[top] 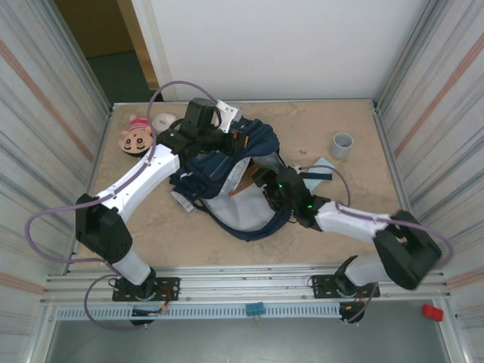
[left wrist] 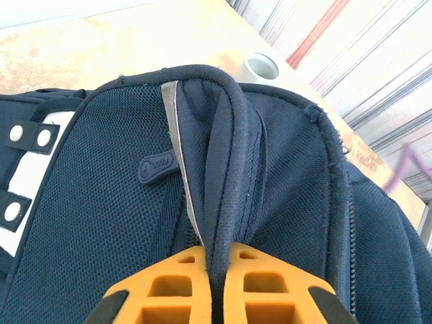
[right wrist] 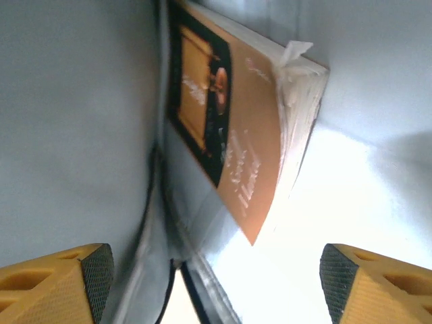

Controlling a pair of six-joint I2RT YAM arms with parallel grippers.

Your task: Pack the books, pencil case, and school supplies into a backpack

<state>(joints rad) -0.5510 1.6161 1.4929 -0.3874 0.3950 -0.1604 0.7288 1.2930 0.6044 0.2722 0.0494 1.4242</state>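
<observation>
Right wrist cam: the book's (right wrist: 236, 135) cover print is way too blurry to read, and the right fingers (right wrist: 54, 283) get cropped at the bottom edge. Same for the left fingers (left wrist: 182, 283), cut off low. Cup (left wrist: 262, 66) sits half hidden behind the backpack (left wrist: 101, 202) rim. From the top, the pad (top: 324, 165) is partly covered.

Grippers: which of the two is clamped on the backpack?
The left gripper: it pinches a fold of the navy backpack at its rim. The right gripper holds nothing; it is wide open, facing the brown book.
</observation>
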